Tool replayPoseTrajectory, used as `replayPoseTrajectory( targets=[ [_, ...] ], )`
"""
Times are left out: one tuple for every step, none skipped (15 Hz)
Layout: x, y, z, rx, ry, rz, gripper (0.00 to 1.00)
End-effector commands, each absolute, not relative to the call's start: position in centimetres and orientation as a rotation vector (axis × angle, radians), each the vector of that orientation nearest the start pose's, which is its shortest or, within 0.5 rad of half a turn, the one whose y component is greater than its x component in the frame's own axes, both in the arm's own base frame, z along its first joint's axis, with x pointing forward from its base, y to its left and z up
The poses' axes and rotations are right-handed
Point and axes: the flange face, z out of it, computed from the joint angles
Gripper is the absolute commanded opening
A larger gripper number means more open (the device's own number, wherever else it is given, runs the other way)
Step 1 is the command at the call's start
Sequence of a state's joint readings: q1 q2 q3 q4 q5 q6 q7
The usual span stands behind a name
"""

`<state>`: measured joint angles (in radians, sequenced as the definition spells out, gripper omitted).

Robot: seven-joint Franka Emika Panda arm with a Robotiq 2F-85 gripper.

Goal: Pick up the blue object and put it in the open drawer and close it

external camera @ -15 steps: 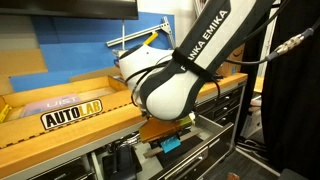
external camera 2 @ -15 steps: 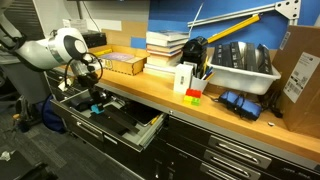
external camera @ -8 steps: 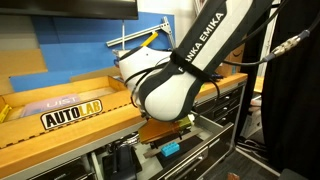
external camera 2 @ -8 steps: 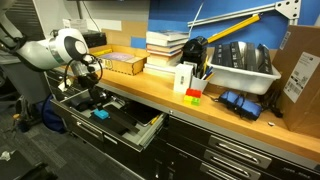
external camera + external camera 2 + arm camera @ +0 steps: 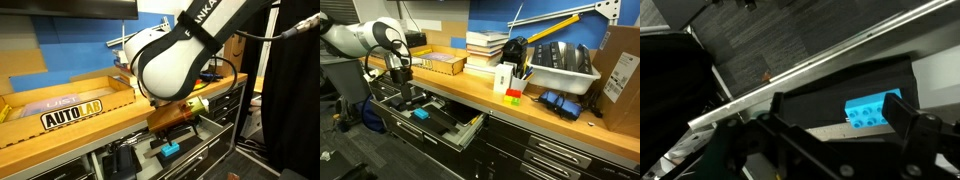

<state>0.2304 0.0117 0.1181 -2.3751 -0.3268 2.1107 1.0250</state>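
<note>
The blue object (image 5: 872,108), a small cyan studded block, lies flat on a black cloth in the open drawer (image 5: 468,130). It also shows in both exterior views (image 5: 170,149) (image 5: 420,113). My gripper (image 5: 845,125) hangs above the drawer, open, with nothing between its fingers; the block sits below, close to the right finger (image 5: 910,120). In both exterior views the gripper (image 5: 178,122) (image 5: 405,90) is above the drawer, clear of the block. The silver top edge of the drawer's front runs diagonally across the wrist view.
A wooden worktop (image 5: 60,138) with a yellow AUTOLAB sign (image 5: 72,114) runs above the drawer. On it are stacked books (image 5: 485,45), a white bin (image 5: 565,65), a small coloured block stack (image 5: 513,96) and a cardboard box (image 5: 620,80). More closed drawers (image 5: 550,155) sit alongside.
The gripper has opened and let go of the blue block, which now rests in the drawer. The arm has lifted upward away from it.
</note>
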Motion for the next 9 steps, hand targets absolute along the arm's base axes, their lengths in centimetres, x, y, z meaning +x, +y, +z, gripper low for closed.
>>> replayPoseTrajectory(
  targets=[
    [41.8, 13.3, 30.2, -3.354, 0.762, 0.24, 1.0],
    [41.2, 13.0, 29.9, -3.34, 0.755, 0.269, 1.0],
    [40.7, 12.8, 29.4, -3.33, 0.744, 0.294, 1.0],
    [40.2, 12.5, 28.9, -3.32, 0.737, 0.312, 1.0],
    [39.8, 12.3, 28.5, -3.308, 0.734, 0.347, 1.0],
    [39.4, 12.1, 28.0, -3.297, 0.727, 0.381, 1.0],
    [39.0, 12.0, 27.6, -3.282, 0.713, 0.423, 1.0],
    [38.7, 11.8, 27.1, -3.27, 0.68, 0.477, 1.0],
    [38.5, 11.8, 26.8, -3.267, 0.667, 0.514, 1.0]
  ],
)
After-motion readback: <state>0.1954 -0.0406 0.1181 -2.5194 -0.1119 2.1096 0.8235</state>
